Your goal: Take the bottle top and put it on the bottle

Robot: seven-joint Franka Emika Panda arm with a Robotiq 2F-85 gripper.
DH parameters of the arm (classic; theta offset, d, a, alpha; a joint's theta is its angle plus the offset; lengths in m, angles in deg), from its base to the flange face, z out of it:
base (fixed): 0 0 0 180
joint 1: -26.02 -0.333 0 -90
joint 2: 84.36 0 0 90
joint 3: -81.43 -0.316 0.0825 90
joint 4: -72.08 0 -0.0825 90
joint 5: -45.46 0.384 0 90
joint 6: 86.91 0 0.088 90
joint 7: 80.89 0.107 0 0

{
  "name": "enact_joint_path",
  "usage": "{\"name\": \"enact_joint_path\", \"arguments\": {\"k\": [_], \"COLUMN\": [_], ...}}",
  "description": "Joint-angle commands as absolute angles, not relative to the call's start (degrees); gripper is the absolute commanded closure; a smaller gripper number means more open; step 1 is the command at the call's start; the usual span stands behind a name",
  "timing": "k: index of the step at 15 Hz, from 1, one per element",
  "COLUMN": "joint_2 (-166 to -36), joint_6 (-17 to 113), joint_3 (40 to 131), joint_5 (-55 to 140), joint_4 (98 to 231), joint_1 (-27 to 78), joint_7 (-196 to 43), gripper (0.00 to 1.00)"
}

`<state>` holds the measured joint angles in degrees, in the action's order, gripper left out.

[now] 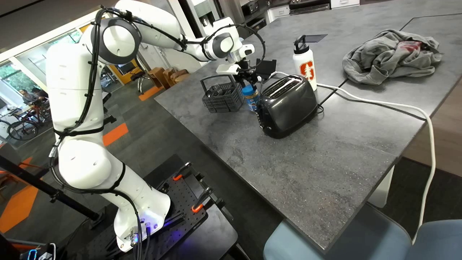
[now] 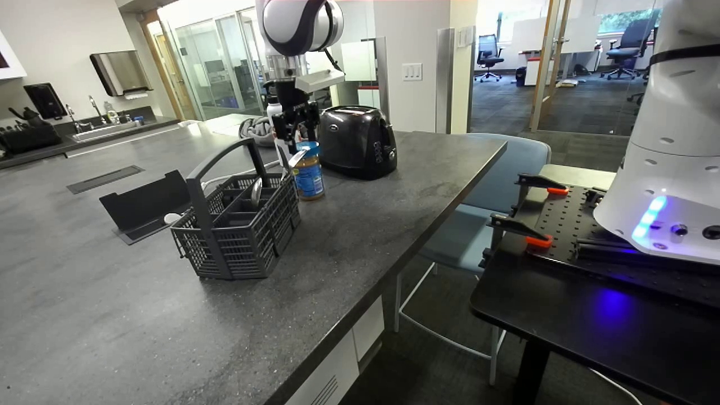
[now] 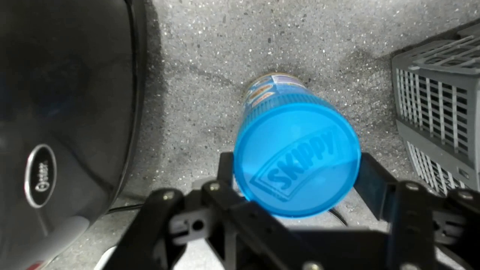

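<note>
Gripper (image 3: 294,168), seen from above in your wrist view: the two pads (image 3: 226,167) pinch the blue cap (image 3: 298,159) from opposite sides, its lettered face uppermost. The cap sits over the mouth of the jar (image 2: 309,179), upright on the counter (image 1: 306,173); you cannot tell whether it is screwed tight. To either side of the jar, near but apart, you find the toaster (image 1: 288,106) and the basket (image 2: 247,247). Farther out, in an exterior view, a white flask (image 1: 306,66) stands behind the toaster, and a grey towel (image 1: 388,59) lies crumpled.
</note>
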<state>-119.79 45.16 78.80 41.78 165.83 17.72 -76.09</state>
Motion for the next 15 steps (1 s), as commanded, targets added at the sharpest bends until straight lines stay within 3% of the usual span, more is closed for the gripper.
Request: {"name": "enact_joint_path", "arguments": {"k": [1,15], "joint_2": [-120.33,-120.81], "joint_6": [43.25,43.02], "joint_3": [80.17,78.99], "joint_5": [40.21,41.84], "joint_4": [164.02,163.56], "joint_1": [16.56,17.40], "joint_7": [-73.86,-75.90], "gripper": [0.45,0.45]}}
